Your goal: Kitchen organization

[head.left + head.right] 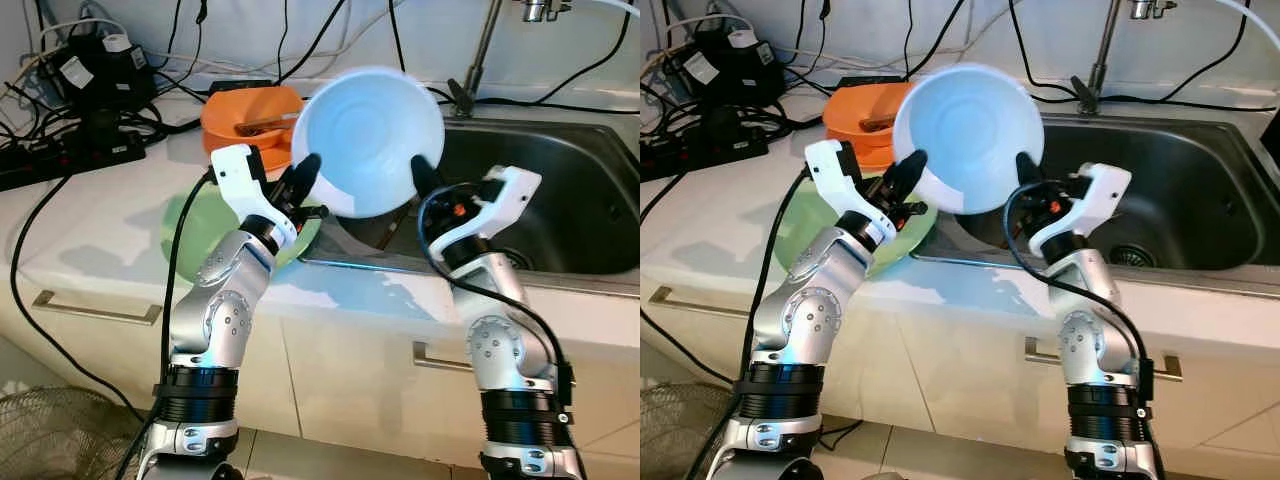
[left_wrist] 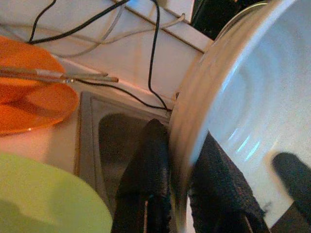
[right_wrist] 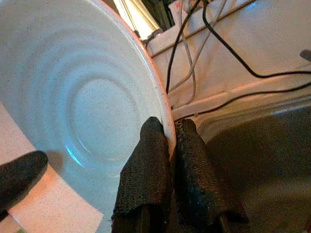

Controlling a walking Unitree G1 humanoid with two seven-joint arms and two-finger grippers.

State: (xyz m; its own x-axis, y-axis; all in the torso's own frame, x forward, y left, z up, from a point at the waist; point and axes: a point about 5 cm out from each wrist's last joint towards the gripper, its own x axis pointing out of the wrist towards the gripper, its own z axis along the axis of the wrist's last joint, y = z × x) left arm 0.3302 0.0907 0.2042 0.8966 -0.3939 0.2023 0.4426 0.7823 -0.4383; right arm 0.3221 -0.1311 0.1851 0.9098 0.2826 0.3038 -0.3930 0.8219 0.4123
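A: Bowl first. Where is it sitting?

B: It is not sitting anywhere. Both arms are holding the white bowl up in the air, tipped on edge so its hollow is facing the robot's head. It is hanging above the seam where the bench is meeting the sink.

A: How are the claws gripping it?

B: The left claw is pinching the rim on the robot's left side, one finger inside and one outside. The left wrist view is showing the rim running down between the two black fingers. The right claw is doing the same on the opposite rim, narrowed onto the wall, as the right wrist view is showing with its fingers straddling the edge.

A: So what is the coming move turning on?

B: On which way the bowl is leaning. Its mouth is pointing toward the robot and its base toward the wall, with the two grips lying across it from left to right. The green plate and the orange bowl with a utensil in it are lying to the left on the bench, and the basin is opening to the right.

A: Which arm is nearer the stack?

B: The left one, I am judging; it is hovering just over the green plate.
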